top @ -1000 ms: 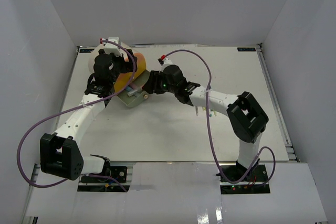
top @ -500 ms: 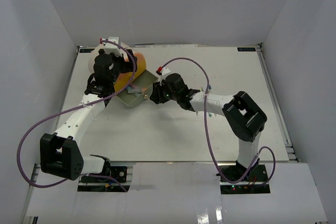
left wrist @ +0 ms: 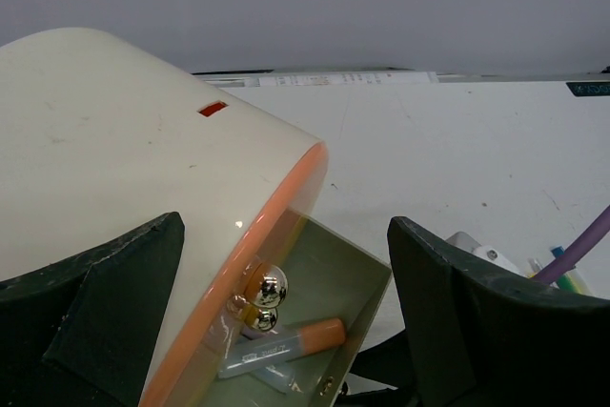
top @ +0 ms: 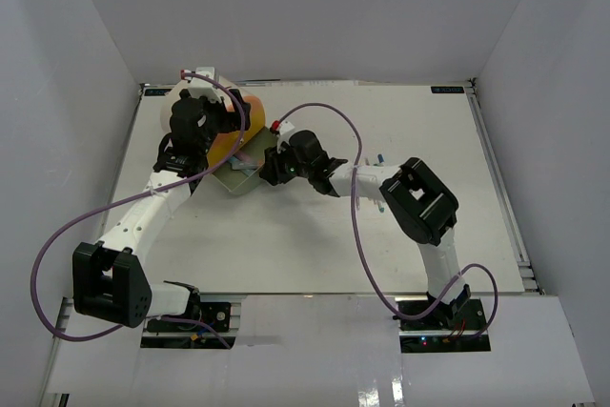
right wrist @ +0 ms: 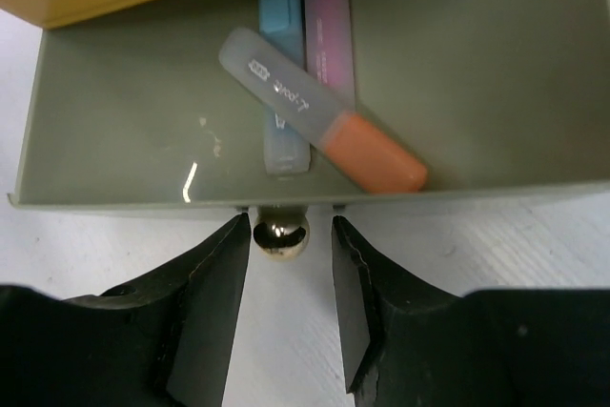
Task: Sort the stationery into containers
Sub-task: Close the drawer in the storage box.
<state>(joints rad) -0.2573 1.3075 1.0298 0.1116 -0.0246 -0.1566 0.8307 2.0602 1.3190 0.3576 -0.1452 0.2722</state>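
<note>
Near the bench's far left corner, the cream round organizer's open grey-green drawer holds three pastel markers. The right gripper loosely straddles its shiny brass knob; the left gripper gapes wide. A crooked push could jam the drawer.

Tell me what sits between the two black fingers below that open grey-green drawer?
A small round brass knob on the drawer's front wall, inside the right gripper; the right wrist view shows it.

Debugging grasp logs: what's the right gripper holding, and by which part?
Nothing is clamped. The right gripper straddles the brass knob of the drawer, jaws open, with a visible gap at one finger.
</note>
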